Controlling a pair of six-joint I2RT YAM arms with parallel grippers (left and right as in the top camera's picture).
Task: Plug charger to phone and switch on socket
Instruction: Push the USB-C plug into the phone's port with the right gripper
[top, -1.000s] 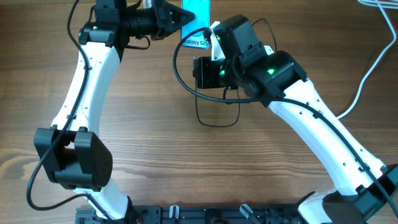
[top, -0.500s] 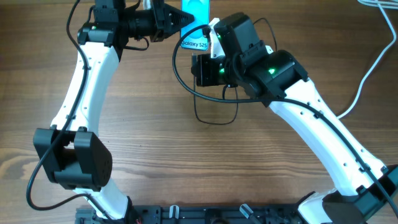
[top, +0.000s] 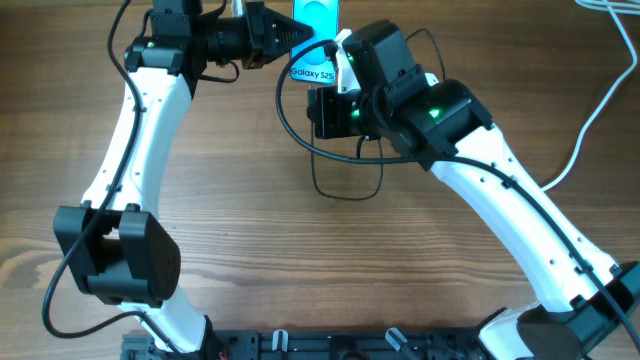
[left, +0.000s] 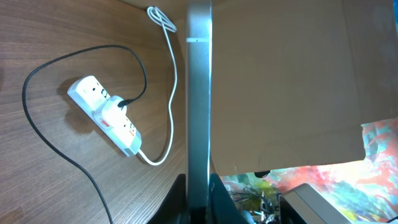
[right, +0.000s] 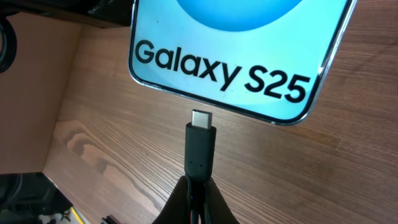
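Observation:
The phone (top: 315, 40) has a cyan screen with "Galaxy S25" text. My left gripper (top: 283, 32) is shut on it at the table's far middle. In the left wrist view the phone (left: 199, 93) shows edge-on between my fingers (left: 199, 199). In the right wrist view the phone (right: 242, 43) fills the top. My right gripper (right: 199, 186) is shut on the charger plug (right: 200, 146), whose metal tip sits just below the phone's lower edge, apart from it. The black charger cable (top: 345, 190) loops on the table. The white socket (left: 106, 115) with red switches lies beyond, a black plug in it.
A thick white cord (left: 168, 74) runs from the socket towards the table edge. The same white cord (top: 600, 90) lies at the far right. A cardboard wall (left: 298, 81) stands behind the table. The right arm (top: 500, 190) crosses the table's right half.
The right gripper with the plug has shifted slightly left and up towards the phone's lower edge. The cable loop moved with it. The left arm holds still.

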